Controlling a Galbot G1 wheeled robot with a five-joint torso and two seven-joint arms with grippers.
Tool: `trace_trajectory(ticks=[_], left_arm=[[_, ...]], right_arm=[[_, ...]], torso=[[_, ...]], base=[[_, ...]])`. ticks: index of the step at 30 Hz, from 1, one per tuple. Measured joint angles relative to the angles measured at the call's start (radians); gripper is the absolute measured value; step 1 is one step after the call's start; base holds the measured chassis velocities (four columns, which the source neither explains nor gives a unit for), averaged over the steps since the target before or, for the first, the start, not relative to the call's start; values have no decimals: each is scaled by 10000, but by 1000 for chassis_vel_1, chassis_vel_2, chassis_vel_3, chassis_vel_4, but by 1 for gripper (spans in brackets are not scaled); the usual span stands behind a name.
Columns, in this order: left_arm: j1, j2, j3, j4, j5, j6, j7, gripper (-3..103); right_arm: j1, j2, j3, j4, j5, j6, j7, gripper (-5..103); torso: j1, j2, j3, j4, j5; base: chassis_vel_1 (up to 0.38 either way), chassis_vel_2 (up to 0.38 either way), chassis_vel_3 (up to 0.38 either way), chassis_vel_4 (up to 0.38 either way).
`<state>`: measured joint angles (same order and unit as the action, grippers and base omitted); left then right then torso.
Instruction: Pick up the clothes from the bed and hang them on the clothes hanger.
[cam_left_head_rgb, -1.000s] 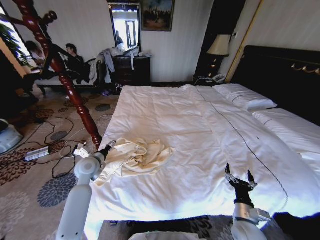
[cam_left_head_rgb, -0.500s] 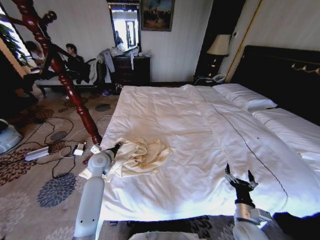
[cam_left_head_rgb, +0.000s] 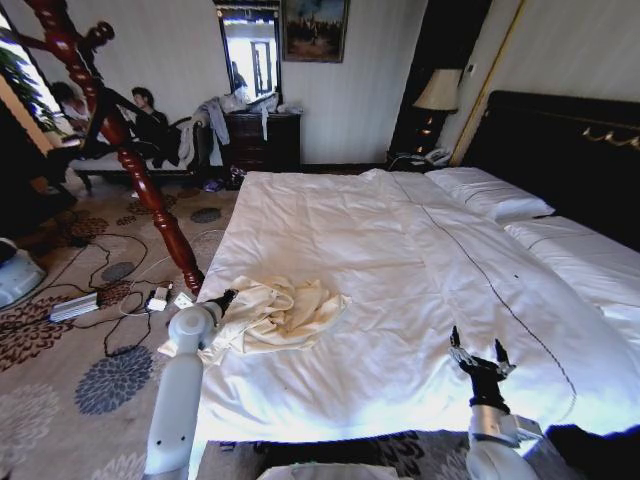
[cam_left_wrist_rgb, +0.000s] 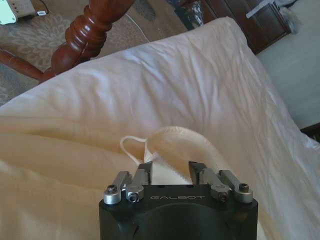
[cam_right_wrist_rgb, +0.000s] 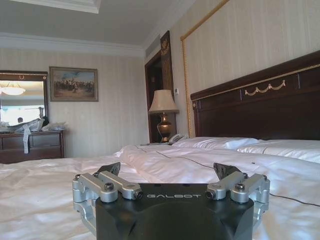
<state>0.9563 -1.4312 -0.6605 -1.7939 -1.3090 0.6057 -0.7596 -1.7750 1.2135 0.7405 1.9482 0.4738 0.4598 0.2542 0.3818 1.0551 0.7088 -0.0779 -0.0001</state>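
You're at the pick-up step: the clothes (cam_left_head_rgb: 278, 314) lie crumpled near the bed's (cam_left_head_rgb: 400, 260) foot corner, the left gripper (cam_left_wrist_rgb: 170, 169) parted around a cream fold (not clenched). Close firmly before lifting. The right gripper (cam_left_head_rgb: 481, 362) waits spread nearby.

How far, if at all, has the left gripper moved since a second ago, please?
Yes. The left gripper has shifted slightly toward the robot's right, away from the coat stand base and further onto the clothes at the bed edge.
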Motion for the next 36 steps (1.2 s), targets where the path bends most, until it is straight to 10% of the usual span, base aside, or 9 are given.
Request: trace_trajectory(ticks=[8, 16, 36], left_arm=[[-170, -467, -354, 158, 109, 32, 78, 76], [-443, -948, -658, 655, 393, -3, 214, 78], [-208, -1023, -739, 452, 202, 149, 187, 3]], right_arm=[[-43, -77, -20, 5, -4, -9, 2, 100], [-89, -138, -35, 34, -22, -26, 2, 100], [-111, -104, -49, 43, -59, -29, -2, 100]], torso=[[0, 0, 0, -1, 1], [0, 0, 0, 0, 1], [0, 1, 0, -1, 0]], base=[[0, 0, 0, 0], [0, 0, 0, 0], [0, 0, 0, 0]])
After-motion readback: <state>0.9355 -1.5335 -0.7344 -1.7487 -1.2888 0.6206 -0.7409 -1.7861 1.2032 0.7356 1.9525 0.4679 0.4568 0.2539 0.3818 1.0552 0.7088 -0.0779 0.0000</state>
